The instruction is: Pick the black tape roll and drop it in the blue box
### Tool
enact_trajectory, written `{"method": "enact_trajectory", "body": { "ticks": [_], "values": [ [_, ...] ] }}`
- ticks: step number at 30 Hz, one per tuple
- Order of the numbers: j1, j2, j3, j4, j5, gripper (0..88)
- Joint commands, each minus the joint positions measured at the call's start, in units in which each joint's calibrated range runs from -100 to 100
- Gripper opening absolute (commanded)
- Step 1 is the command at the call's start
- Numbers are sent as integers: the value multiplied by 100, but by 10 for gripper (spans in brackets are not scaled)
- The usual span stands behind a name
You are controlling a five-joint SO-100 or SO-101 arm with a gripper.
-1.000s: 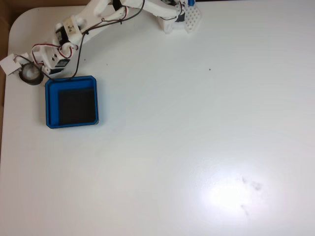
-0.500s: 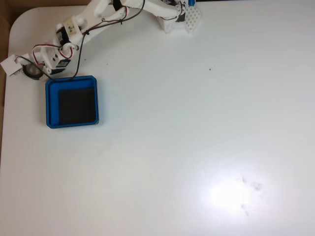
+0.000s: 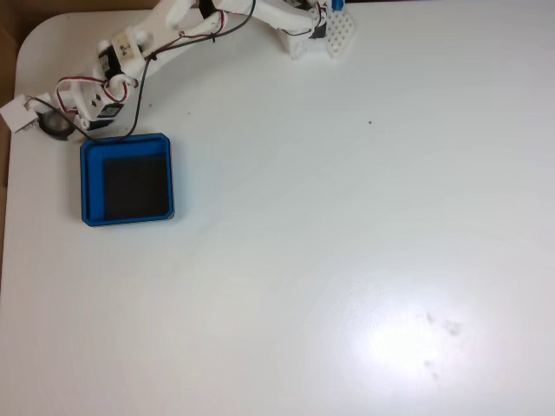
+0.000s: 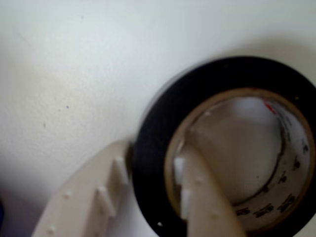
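At the upper left of the fixed view, the gripper is reaching over the black tape roll, which is lying on the white table close to its rounded corner and just above the blue box. In the wrist view the black tape roll is sitting at the right of the frame, and the gripper is straddling its wall: one finger is pressing against the outer black face at the lower left, the other finger is standing inside the pale core. The jaws are grasping the tape's wall, with no gap showing on either side.

To do this step well, the grip should probably be squeezing firmly before any lift, since only a narrow band of the ring is being pinched and the roll could swing or slip. Lifting straight up, then carrying it toward the lower right of the fixed view, looks the safest way to clear the box's thick rim.

In the fixed view, the arm is stretching across the top edge with its cables trailing near the box's upper rim; these could be snagging. Its base is standing at top centre.
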Motion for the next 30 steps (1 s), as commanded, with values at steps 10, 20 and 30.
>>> {"method": "enact_trajectory", "body": {
  "ticks": [10, 20, 30],
  "values": [
    [45, -1078, -263, 29, -6, 16],
    [-53, -2716, -263, 2174, 38, 16],
    [-1293, -4280, -263, 3915, -6, 18]
  ]
}}
